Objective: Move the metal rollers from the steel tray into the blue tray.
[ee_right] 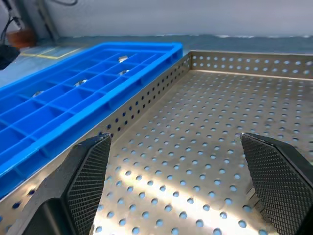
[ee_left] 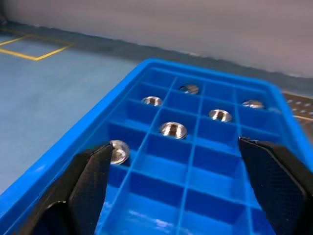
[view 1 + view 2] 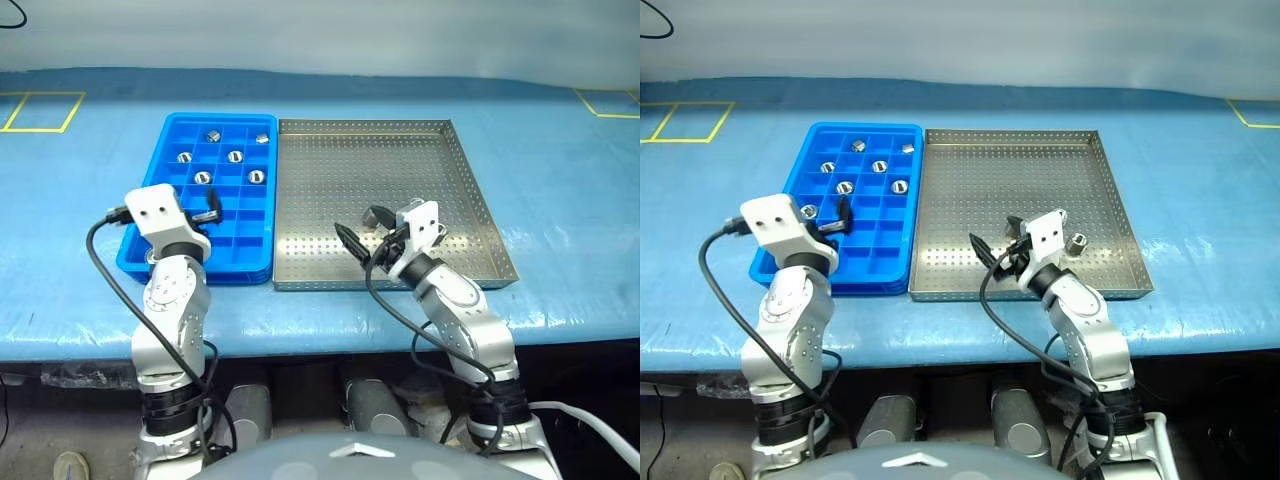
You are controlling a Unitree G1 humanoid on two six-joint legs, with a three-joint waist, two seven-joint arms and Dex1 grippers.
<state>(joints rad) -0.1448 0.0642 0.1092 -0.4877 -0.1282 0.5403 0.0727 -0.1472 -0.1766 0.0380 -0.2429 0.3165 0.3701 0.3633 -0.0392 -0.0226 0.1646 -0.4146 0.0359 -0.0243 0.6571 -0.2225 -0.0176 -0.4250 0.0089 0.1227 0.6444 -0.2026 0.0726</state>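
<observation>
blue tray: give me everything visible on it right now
The blue tray is bright blue plastic, rectangular, split by a grid into small square compartments. It lies flat on the blue table, its long side against the steel tray. Eight metal rollers sit in it, one to a compartment, mostly toward the far end; the rest are empty. The left tool hovers open over its near part.

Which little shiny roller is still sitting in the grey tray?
The metal roller on the steel tray, near its front right corner by the right tool. The other rollers sit in blue tray compartments.
</observation>
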